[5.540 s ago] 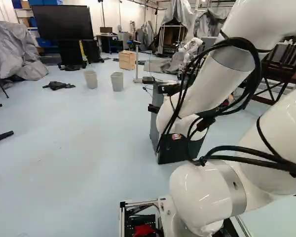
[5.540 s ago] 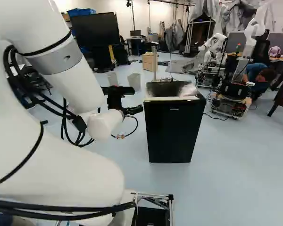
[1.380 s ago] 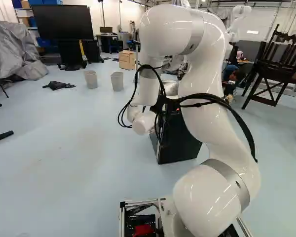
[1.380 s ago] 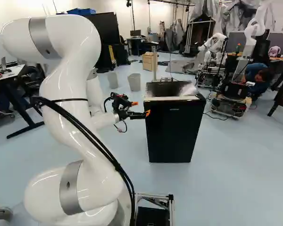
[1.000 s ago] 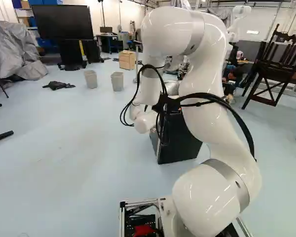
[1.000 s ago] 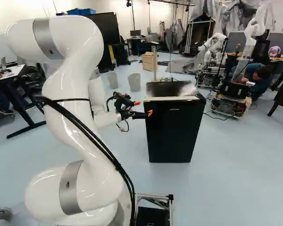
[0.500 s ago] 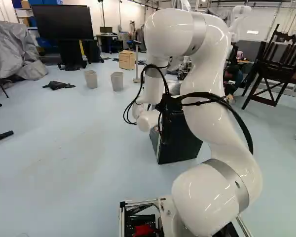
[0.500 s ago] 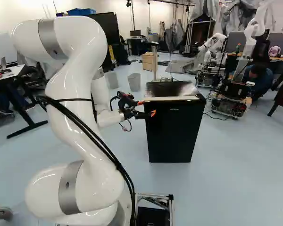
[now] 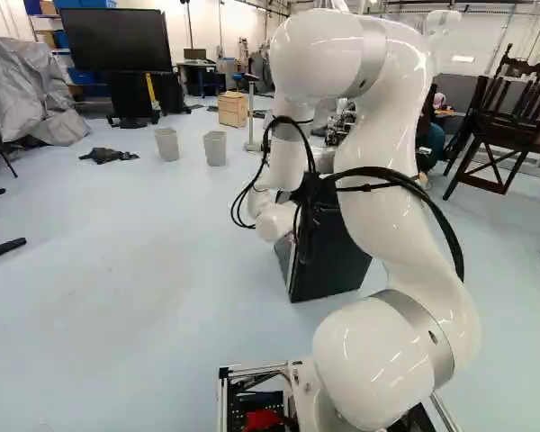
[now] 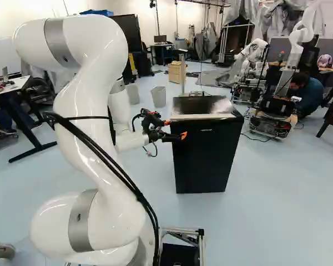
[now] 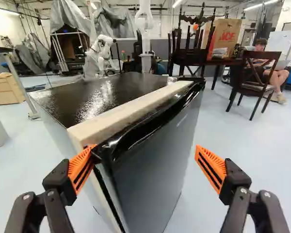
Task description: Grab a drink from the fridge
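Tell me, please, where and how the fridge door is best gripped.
I'd grip the fridge door at its upper corner nearest the gripper, coming from that side, one finger before its front, one behind: its glossy black lip juts past the pale strip, probably giving an edge to pull.

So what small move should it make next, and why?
I'd ease the pincer slightly so one finger hooks behind the fridge door's edge, ready to pull. The door looks shut, the pincer is open, and one orange pad is at the door's top corner while the other stands off its front.
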